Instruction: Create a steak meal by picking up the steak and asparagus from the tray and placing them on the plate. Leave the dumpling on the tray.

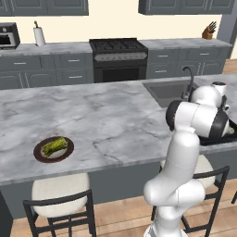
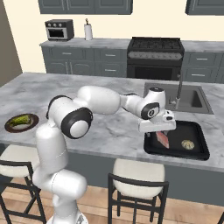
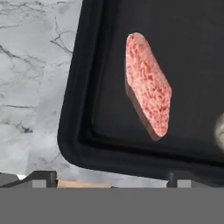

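The pink-red steak (image 3: pixel 148 85) lies flat in the black tray (image 3: pixel 85 100), near its left rim; from the right base view the steak (image 2: pixel 162 139) sits just under my hand. My gripper (image 3: pixel 111 178) hovers over the tray's near edge, open, with nothing between its fingers. In the right base view the gripper (image 2: pixel 159 132) hangs a little above the tray (image 2: pixel 175 154). The pale dumpling (image 2: pixel 188 143) rests in the tray to the steak's right. The asparagus (image 1: pixel 54 146) lies on the brown-rimmed plate (image 1: pixel 39 155) far along the counter; asparagus (image 2: pixel 20 120) and plate (image 2: pixel 9 127) show at the left edge.
A grey sink (image 2: pixel 188 99) with a tall faucet (image 2: pixel 178 89) lies just behind the tray. The marble counter (image 1: pixel 102 120) stretches between tray and plate. Stools (image 2: pixel 138 175) stand under the counter's front edge.
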### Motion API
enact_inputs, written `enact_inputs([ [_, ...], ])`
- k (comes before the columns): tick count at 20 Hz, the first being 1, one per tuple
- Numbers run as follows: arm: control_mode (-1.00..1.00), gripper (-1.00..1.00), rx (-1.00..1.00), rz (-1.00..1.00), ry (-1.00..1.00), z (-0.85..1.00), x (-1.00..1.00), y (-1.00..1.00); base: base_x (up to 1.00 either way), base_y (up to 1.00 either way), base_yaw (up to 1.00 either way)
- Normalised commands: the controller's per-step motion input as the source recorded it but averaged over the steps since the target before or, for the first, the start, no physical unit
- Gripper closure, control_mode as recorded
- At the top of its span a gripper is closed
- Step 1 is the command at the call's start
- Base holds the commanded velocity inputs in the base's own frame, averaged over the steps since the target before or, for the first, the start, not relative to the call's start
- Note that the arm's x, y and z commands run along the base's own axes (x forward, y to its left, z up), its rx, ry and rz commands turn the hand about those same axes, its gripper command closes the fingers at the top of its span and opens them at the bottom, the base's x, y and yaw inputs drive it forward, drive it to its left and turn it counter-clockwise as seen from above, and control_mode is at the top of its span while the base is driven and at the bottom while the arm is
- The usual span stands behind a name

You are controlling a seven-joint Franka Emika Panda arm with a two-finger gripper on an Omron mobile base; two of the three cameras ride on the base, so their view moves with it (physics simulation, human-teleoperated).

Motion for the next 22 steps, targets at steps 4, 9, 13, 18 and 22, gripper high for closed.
enact_inputs([
  [4,-1.00,-1.00,0.01,0.12,0.00,-0.38,0.16,-0.12,0.00,0.00,0.00],
  [9,-1.00,-1.00,0.03,0.06,0.00,-0.25,0.18,-0.22,0.00,0.00,0.00],
  [13,-1.00,-1.00,0.04,0.05,0.00,-0.21,0.21,-0.24,0.00,0.00,0.00],
  [18,-1.00,-1.00,0.04,0.04,0.00,-0.15,0.30,-0.22,0.00,0.00,0.00],
  [22,-1.00,-1.00,0.02,0.04,0.00,-0.17,0.31,-0.16,0.00,0.00,0.00],
])
